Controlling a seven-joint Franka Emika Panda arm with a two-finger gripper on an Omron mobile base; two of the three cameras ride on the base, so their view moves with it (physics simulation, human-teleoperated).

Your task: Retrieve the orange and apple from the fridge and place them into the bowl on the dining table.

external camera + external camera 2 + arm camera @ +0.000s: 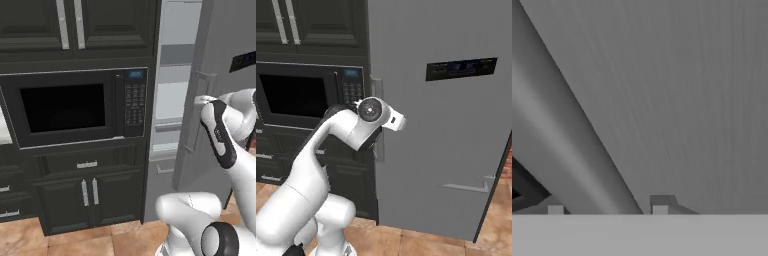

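Standing barely begun: tall grey metal fridge (441,135) swung partly open beside the black microwave (75,107), fingers (607,210) widely parted astride its long vertical handle (567,145), fruit and bowl still to fetch.

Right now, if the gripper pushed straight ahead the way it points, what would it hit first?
Most likely the fridge door: in the hand view the gripper faces its grey panel, straddling the long handle. Depth is unclear.
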